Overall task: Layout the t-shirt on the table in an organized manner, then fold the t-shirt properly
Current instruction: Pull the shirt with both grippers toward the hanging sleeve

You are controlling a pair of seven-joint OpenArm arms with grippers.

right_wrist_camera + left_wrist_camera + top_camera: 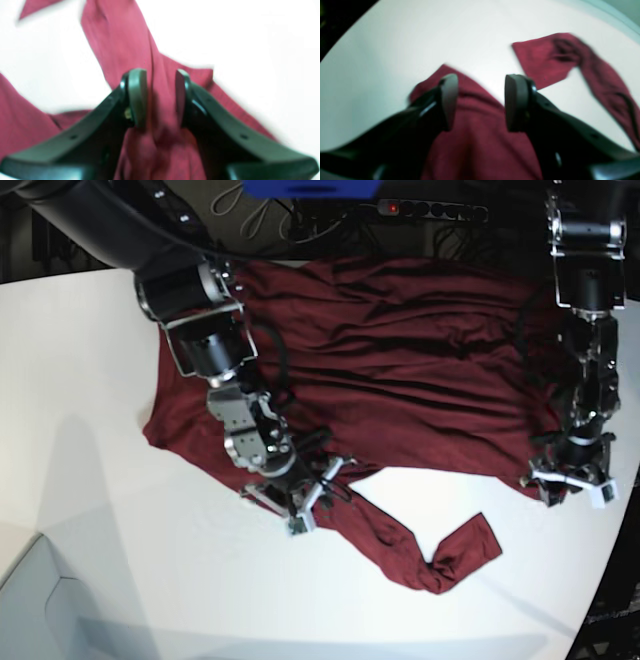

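Two grippers are working the layout step, with no fold begun: the t-shirt (400,350) is lying spread but rumpled across the far half of the table (100,510), its body ridged with wrinkles and one sleeve trailing toward the near edge, doubled back on itself at its end.

In the base view the right gripper (300,500) is sitting at the scene's left, where that sleeve is leaving the body. Its wrist view is showing the jaws partly parted with a bunched ridge of cloth running up between the pads (137,97); the pads seem to be pressing on that ridge, though blur is making a firm grip hard to confirm.

The left gripper (572,480) is hanging at the scene's right, over the shirt's near right corner. Its fingers (450,100) are standing about half open, with cloth lying beneath and between them; I cannot tell whether they are touching it, and nothing is looking clamped.

Judging from this, the next move is calling for drawing the sleeve outward and flat, then tensioning the near hem to smooth the body.
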